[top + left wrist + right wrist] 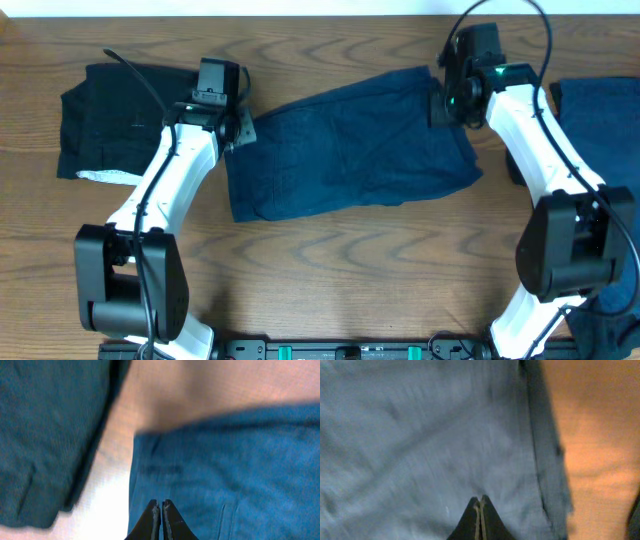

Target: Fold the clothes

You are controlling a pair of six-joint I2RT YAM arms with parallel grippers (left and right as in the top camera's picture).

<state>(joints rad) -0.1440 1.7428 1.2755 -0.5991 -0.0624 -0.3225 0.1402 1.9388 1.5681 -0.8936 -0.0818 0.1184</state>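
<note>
While both grippers sit at opposite ends of the navy garment (350, 150), the coming fold turns on its long axis. That axis runs from the left gripper (238, 128) to the right gripper (442, 105), with the right end a bit farther from the bases. Each arm is nearest its own end, and the cloth spreads between them and back toward the bases.

In its wrist view the left gripper (161, 505) is closed, tips over cloth just inside the edge. The right gripper (480, 500) is closed too, with the hem just to its right. Whether either pinches a fold cannot be told.

The black garment (110, 120) lies outward of the left gripper, across a strip of table (115, 485). Another navy piece (600, 110) lies outward of the right gripper.
</note>
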